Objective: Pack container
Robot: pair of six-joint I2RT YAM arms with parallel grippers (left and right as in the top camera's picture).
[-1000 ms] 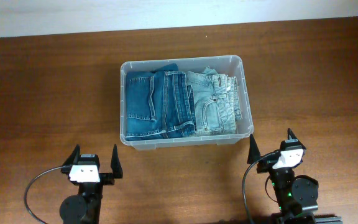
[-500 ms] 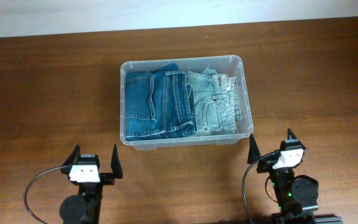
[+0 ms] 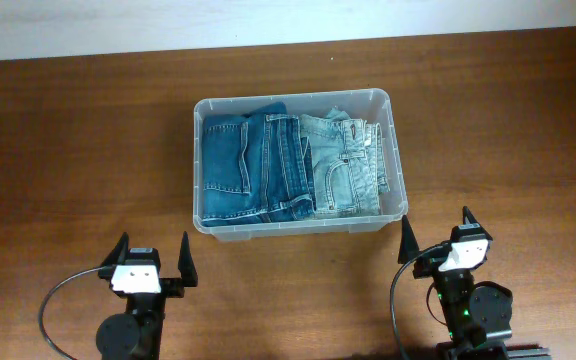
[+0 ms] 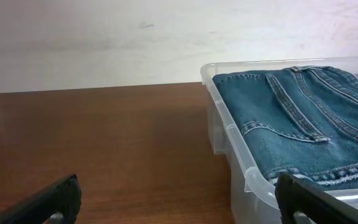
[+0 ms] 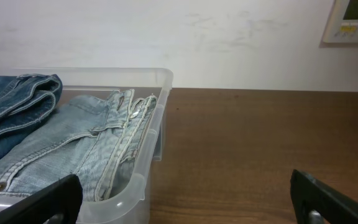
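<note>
Plainly nothing has moved: your left gripper (image 3: 154, 243) and right gripper (image 3: 435, 226) sit spread, empty; jeans (image 3: 268, 165) fill the container (image 3: 298, 227), packing likely done.

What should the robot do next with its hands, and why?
Probably just rest: the dark jeans and light jeans already lie folded inside the container, the left hand and right hand are open and empty, and no other clothes are in view.
</note>
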